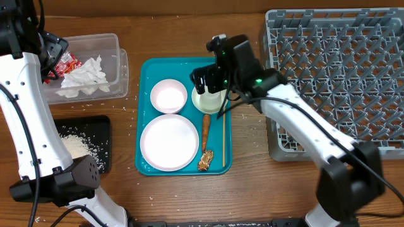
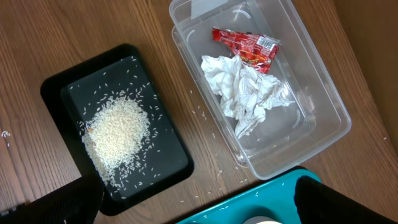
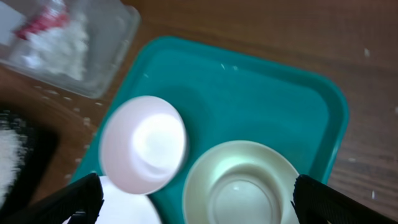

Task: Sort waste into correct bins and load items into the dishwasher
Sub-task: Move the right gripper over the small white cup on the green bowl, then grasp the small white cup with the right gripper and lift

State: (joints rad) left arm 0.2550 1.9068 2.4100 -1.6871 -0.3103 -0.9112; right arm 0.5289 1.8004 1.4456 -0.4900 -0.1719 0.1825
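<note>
Wooden table (image 1: 252, 183), seen from my remote station: a teal tray (image 1: 183, 69) sits at centre, with the grey rack (image 1: 334, 69) to its right and both bins to its left.

The right gripper (image 1: 207, 82) hangs just above the cup (image 1: 208, 101) at the teal tray's upper right. In its wrist view the two fingers (image 3: 74, 202) stand wide apart, one on each side of the cup and not touching it. A white bowl (image 1: 168, 96) sits just left of the cup, and the plate (image 1: 169, 142) lies in front of both. Along the teal tray's right side a brown-handled utensil lies lengthwise, its speckled head at the near end. A thin stick (image 1: 223, 135) lies parallel, just beside it.

My left gripper (image 2: 198, 202) hovers high over the bins with its jaws apart and nothing between them. The clear tub (image 2: 323, 93) holds the napkin (image 2: 245, 93), and the red wrapper (image 2: 245, 45) rests against the napkin's far edge. Next to the tub, the black tray (image 2: 56, 93) carries a heap of rice (image 2: 118, 134), with stray grains spread across its floor. A few more grains are scattered on the wood around both bins.
</note>
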